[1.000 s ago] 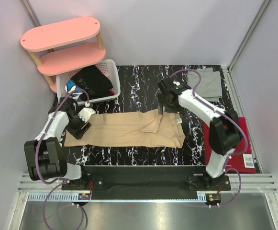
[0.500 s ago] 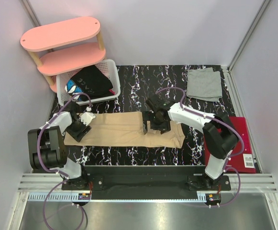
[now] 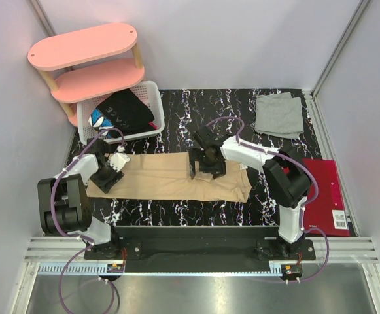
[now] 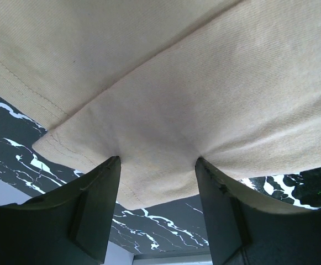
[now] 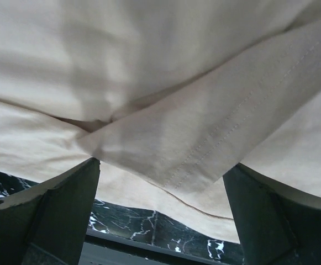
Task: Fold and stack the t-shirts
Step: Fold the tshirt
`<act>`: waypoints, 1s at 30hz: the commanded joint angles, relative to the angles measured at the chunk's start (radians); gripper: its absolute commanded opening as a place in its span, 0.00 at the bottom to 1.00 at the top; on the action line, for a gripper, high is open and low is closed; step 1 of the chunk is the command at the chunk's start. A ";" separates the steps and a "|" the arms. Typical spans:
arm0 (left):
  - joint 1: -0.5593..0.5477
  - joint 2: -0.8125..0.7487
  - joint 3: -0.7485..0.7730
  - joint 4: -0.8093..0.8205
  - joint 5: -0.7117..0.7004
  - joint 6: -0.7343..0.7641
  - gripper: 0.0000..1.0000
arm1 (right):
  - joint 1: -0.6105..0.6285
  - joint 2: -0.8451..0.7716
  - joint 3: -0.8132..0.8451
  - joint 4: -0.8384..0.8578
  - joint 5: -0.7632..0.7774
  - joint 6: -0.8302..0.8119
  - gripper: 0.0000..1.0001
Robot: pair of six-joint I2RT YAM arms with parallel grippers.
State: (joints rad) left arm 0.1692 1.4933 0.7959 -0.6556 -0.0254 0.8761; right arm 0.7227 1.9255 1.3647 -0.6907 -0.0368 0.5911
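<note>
A: Where's the tan t-shirt (image 3: 157,180)?
B: Flat on the black marble table (image 3: 176,108), nearer the arms, folded into a long strip. Long axis runs L-R. One end is by the left arm, the other points toward the red folder (image 3: 324,190). Can't tell which end is the collar. Grey t-shirt (image 3: 279,116) lies folded in the far-right corner, well apart.
A: Grippers?
B: Left gripper (image 4: 157,165) is at the strip's left end, jaws parted, straddling a hemmed corner. No pinch that I can see. Right gripper (image 5: 163,165) is over mid-strip, jaws spread wide, nothing held. A hemmed flap (image 5: 204,138) lies between its fingers.
A: Handling?
B: Soft, light, limp cloth. Prob sags and drags if lifted from one pt. Best taken at hems/corners where layers double up, both ends together so the fold stays square. Needs all layers pinched, else the top one likely peels off.
</note>
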 commanded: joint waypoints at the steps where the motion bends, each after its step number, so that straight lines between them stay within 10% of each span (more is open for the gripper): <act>1: 0.006 0.010 -0.030 0.063 -0.028 0.024 0.61 | 0.000 0.017 0.089 0.037 0.021 -0.001 1.00; 30: 0.004 -0.002 -0.038 0.063 -0.028 0.018 0.60 | -0.109 0.221 0.719 -0.227 0.199 -0.136 1.00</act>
State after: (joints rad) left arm 0.1696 1.4864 0.7887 -0.6441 -0.0322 0.8829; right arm 0.6369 2.2429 2.0441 -0.8177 0.0212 0.4915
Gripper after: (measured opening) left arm 0.602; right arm 0.994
